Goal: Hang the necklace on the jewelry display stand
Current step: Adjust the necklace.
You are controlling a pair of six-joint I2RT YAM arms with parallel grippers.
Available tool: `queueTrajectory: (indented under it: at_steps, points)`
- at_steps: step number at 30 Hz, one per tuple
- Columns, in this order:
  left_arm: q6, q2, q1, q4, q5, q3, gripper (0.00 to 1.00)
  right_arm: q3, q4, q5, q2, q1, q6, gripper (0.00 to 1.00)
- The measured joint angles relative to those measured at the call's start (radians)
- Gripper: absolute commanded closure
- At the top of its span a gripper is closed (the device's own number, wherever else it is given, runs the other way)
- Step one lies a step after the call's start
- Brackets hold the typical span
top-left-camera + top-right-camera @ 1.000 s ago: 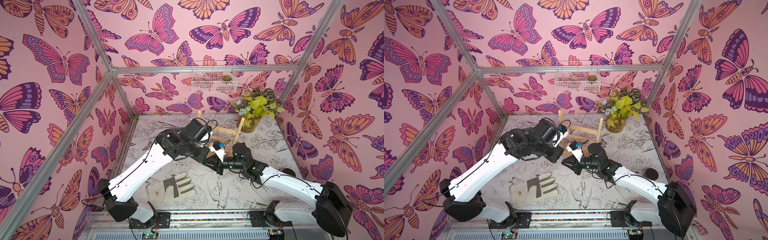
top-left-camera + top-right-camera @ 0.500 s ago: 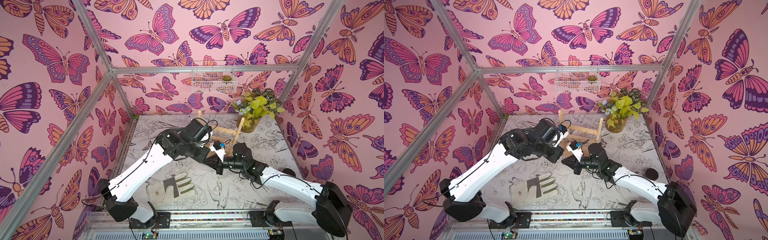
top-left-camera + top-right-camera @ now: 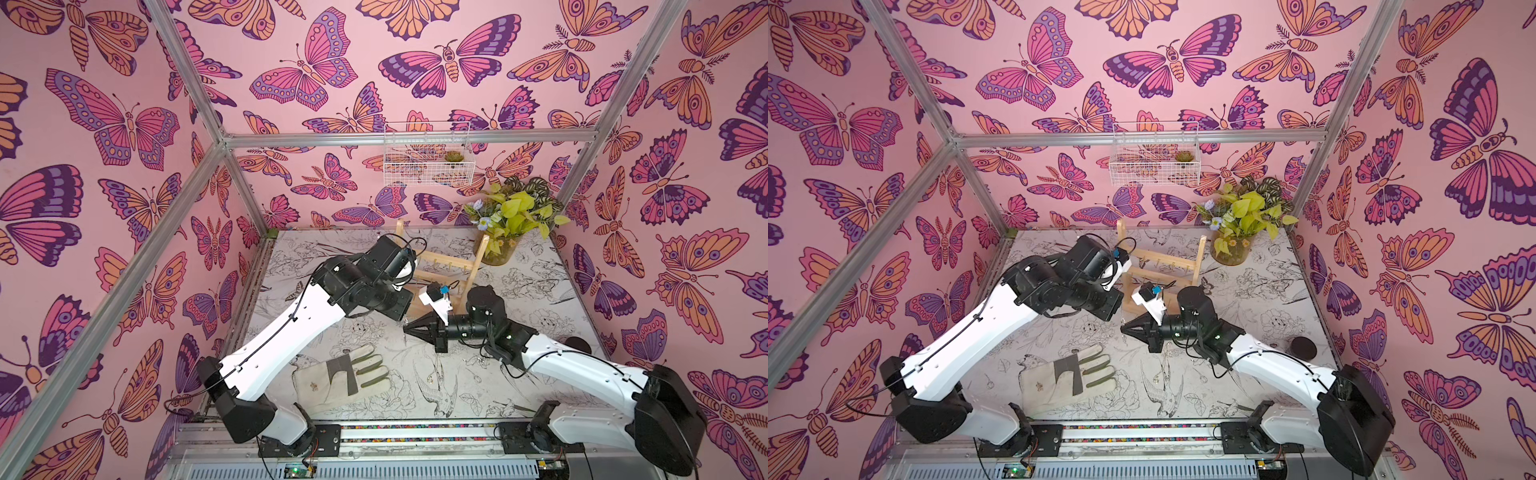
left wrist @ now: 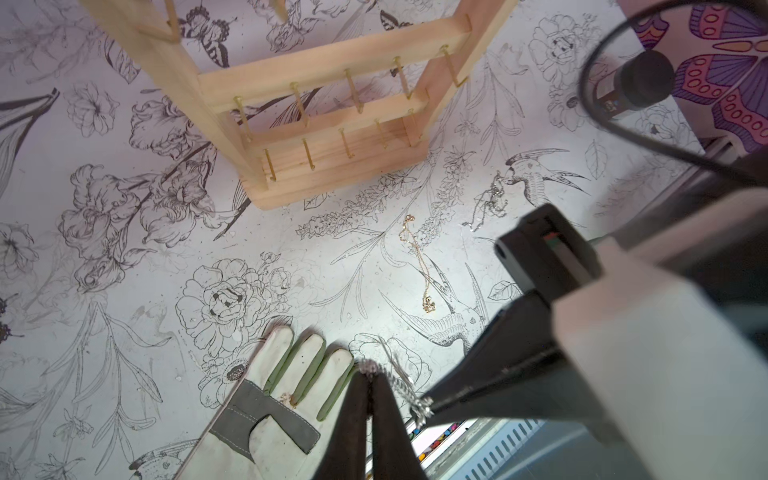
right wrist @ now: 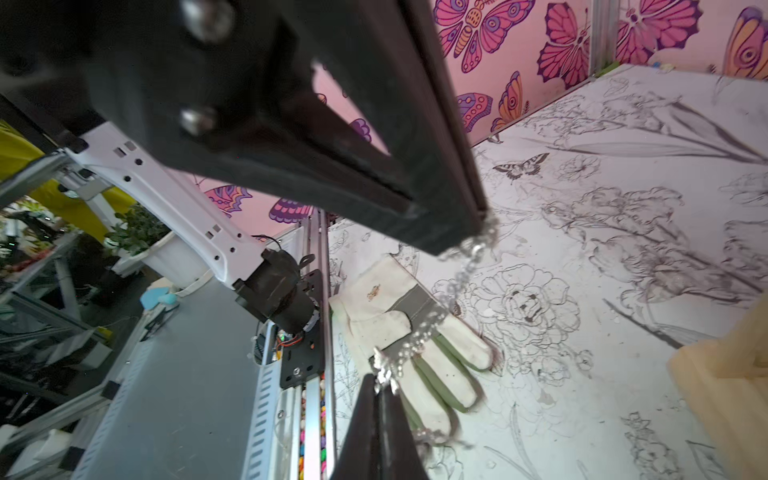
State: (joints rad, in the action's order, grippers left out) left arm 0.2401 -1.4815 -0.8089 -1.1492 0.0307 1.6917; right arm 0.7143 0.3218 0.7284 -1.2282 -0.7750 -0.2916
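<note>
In both top views the jewelry display stand (image 3: pixel 477 262) (image 3: pixel 1198 257) is seen upright on the tabletop (image 3: pixel 540 299). The right tool (image 3: pixel 407 328) is pointed toward the left arm (image 3: pixel 291 332), just in front of the stand's base. The left tool is hidden there beneath its own arm, and the necklace cannot be made out. A work glove (image 3: pixel 340 374) is laid flat farther in front of the stand.

In the left wrist view the left tool (image 4: pixel 368 374) is pressed together on one end of a silver necklace (image 4: pixel 397 385), and the right tool (image 4: pixel 430 405) is pinched on the other end. The short stretch between them is held clear of the tabletop. A gold chain (image 4: pixel 419 266) is seen lying between the stand's base and the tools, and a tangled silver chain (image 4: pixel 490 203) nearer that base.

In the right wrist view the necklace (image 5: pixel 436 316) is draped from the left tool's closed tip (image 5: pixel 480 226) down to the right tool (image 5: pixel 380 384), above the glove (image 5: pixel 382 316).
</note>
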Motion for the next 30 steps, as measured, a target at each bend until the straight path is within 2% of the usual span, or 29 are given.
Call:
queueTrajectory:
  at_steps: [4, 7, 12, 21, 25, 30]
  points:
    - [0.01, -0.002, 0.032, 0.034, 0.031, -0.057, 0.6, 0.015, -0.034, 0.051, 0.0, 0.0, -0.086, 1.0]
    - [0.017, -0.002, 0.04, 0.06, 0.046, -0.098, 0.58, 0.048, -0.083, 0.063, 0.0, 0.0, -0.135, 1.0]
    - [0.019, 0.021, 0.069, 0.088, 0.059, -0.162, 0.58, 0.122, -0.165, 0.071, -0.003, 0.002, -0.182, 1.0]
    - [0.019, 0.233, 0.115, 0.168, 0.063, -0.305, 0.57, 0.215, -0.257, 0.078, -0.003, 0.032, -0.214, 1.0]
    - [0.017, 0.298, 0.115, 0.25, 0.108, -0.36, 0.61, 0.262, -0.282, 0.09, -0.014, 0.062, -0.237, 1.0]
    - [0.014, 0.328, 0.102, 0.353, 0.18, -0.438, 0.61, 0.332, -0.303, 0.117, -0.049, 0.1, -0.264, 1.0]
